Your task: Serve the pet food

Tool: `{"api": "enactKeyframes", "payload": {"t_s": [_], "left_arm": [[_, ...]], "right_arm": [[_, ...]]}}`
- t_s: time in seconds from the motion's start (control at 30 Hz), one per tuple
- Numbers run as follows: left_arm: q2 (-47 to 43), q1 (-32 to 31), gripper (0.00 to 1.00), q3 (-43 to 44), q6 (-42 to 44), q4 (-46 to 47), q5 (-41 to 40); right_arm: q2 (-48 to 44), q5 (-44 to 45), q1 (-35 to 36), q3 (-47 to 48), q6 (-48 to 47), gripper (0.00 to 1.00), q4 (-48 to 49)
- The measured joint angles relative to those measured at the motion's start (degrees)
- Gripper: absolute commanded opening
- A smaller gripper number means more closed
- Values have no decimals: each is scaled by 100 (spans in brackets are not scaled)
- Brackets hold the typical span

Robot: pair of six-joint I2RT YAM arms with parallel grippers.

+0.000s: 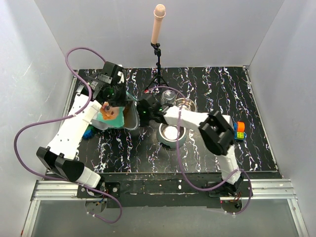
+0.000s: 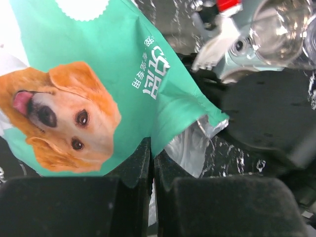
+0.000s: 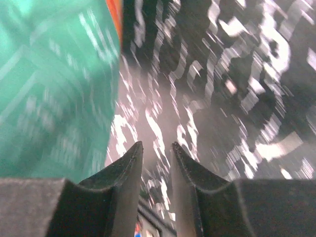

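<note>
The teal-green pet food bag [image 1: 112, 117] with a dog picture is held up over the left of the mat. My left gripper [image 2: 152, 150] is shut on the bag's edge [image 2: 123, 59]; its silver inner lining [image 2: 190, 148] shows at the torn opening. No kibble is in view. My right gripper [image 1: 143, 111] is just right of the bag, its jaws a little apart and empty [image 3: 156, 148], with the bag's side [image 3: 49, 89] to its left. A steel bowl [image 1: 171, 134] sits on the mat in front of the right arm, with no kibble showing in it.
A second steel bowl [image 1: 186, 104] and a glass jar [image 1: 169, 96] stand behind the first bowl. Colourful toy blocks [image 1: 240, 129] lie at the right, a blue object [image 1: 89, 132] at the left. A microphone on a tripod [image 1: 158, 49] stands at the back.
</note>
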Motion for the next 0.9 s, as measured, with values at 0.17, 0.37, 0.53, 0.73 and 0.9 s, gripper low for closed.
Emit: {"api": "enactKeyframes", "payload": {"t_s": [0.17,0.37,0.53,0.73,0.9], "left_arm": [[-26,-111,0,-511,-232,184,577],[-17,-122,0,-621,-168,205,990],[188,-103,0,-245,160,-57,1071],[273,-52,0,186,442,-308,1049],[409,-33,0,669,603,-575,1054]], "right_arm": [[-1803,-232,-48,-1375,-457,50,-1008],[-3781,-348,343,-2072,-1071,63,-1989],[-3847,-131,350,-1641,-1434,65,-2162],[-3023,640,345,-752,-1537,63,-2398],[-2806,1394,345,-372,-1803,61,-2632]]}}
